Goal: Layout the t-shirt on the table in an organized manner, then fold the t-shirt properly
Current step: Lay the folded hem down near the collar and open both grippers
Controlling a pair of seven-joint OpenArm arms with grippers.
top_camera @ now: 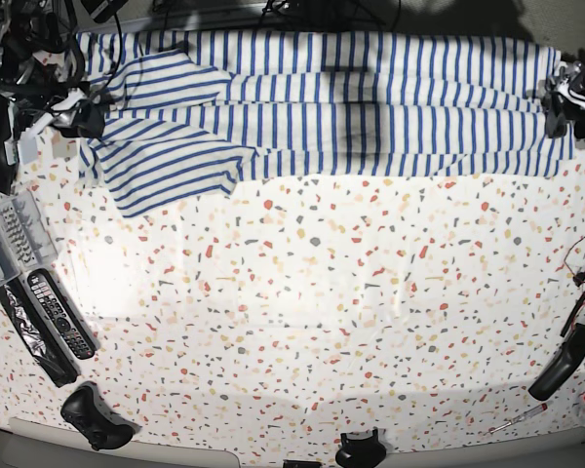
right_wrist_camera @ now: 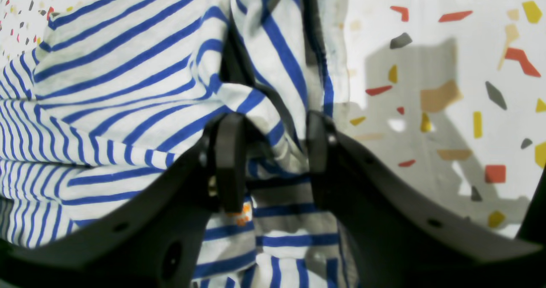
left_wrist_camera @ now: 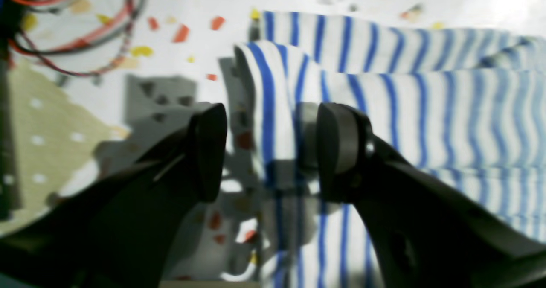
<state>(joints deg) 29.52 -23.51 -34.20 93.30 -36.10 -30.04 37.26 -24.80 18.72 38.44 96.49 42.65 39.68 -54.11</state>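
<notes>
Shirt (top_camera: 370,107): soft white cloth, thin blue stripes; lies as a long folded band along the far edge of the desk (top_camera: 302,312), one sleeve splayed toward the near left; creased at both ends.
Desk: glossy white terrazzo, angular red, orange, grey and black chips.
Left tool (left_wrist_camera: 271,151): matt black rounded pads, jaws wide apart over the shirt's folded right-hand edge; cloth between the pads, not pinched.
Right tool (right_wrist_camera: 273,160): black pads parted, a bunched fold of cloth between them; whether it is gripped, cannot tell.
Remotes (top_camera: 54,317): dark, oblong, near left.
</notes>
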